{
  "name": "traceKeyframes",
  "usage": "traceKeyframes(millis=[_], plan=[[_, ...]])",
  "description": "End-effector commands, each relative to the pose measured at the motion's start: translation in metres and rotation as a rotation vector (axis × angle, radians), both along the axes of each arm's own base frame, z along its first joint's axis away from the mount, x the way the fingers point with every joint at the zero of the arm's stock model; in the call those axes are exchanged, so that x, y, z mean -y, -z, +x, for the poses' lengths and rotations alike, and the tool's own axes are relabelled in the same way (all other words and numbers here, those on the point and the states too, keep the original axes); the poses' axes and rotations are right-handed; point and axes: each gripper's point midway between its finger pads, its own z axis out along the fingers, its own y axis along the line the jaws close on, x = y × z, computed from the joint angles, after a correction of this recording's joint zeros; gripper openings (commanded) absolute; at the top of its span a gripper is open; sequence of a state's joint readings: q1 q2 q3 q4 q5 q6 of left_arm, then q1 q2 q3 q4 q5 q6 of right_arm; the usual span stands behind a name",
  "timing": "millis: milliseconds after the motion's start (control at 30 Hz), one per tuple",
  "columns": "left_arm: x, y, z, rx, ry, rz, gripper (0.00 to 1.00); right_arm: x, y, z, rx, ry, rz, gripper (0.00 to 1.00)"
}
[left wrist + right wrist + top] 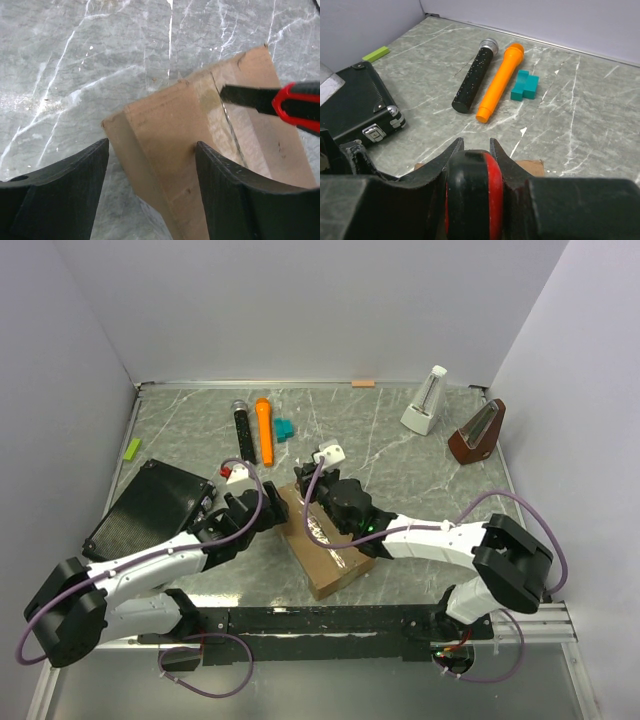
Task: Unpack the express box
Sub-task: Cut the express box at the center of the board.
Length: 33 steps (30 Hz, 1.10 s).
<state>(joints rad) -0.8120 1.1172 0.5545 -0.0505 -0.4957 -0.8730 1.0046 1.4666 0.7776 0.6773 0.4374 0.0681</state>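
Near the front middle of the counter [400, 455], between my two arms, the express box [328, 558] lies flat and askew, its flaps closed and a clear tape strip [231, 127] running along the top seam. My left claw [268, 514] is spread wide over the box's left end. In the left wrist view one finger [60, 195] stands clear of the cardboard with bare counter between them, and the other overlaps the box top, so it has hold of nothing. My right claw [476, 146] is clamped around the red and black handle of a box cutter [272, 100]. The cutter's dark nose sits at the tape seam near the box's far end, though I cannot tell whether it touches. Left of the box is a flat black case [150, 505]. Farther back lie a black microphone [242, 430] and an orange microphone [265, 430] side by side, with a teal block [284, 428] just beside the orange one. A white metronome [425, 402] and a brown metronome [478, 430] stand at the back right.
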Motion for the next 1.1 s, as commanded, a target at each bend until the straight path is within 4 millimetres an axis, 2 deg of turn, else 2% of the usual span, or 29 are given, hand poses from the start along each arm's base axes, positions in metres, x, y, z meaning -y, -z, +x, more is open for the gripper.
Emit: traceKeyframes(millis=[0,267,500,633,767,933,1067], plan=[[-0.019,0.019,-0.002,-0.064,-0.066,0.087,0.72,0.006,-0.022,-0.012,0.004,0.009,0.043,0.0],[-0.019,0.027,0.0,-0.103,-0.088,0.107,0.65,0.011,-0.013,-0.021,-0.041,0.008,0.008,0.0],[-0.016,0.03,0.001,-0.114,-0.084,0.105,0.63,0.018,-0.005,-0.026,-0.055,0.015,0.005,0.0],[-0.015,0.03,0.0,-0.117,-0.083,0.099,0.63,0.019,-0.011,-0.024,-0.031,0.029,0.009,0.0],[-0.016,0.031,-0.001,-0.118,-0.082,0.095,0.63,0.015,-0.033,-0.018,0.035,0.037,0.054,0.0],[-0.016,0.031,-0.001,-0.12,-0.082,0.097,0.64,0.005,-0.047,-0.009,0.066,0.043,0.046,0.0],[-0.016,0.03,-0.002,-0.12,-0.078,0.093,0.64,-0.001,-0.044,-0.003,0.068,0.048,0.038,0.0]])
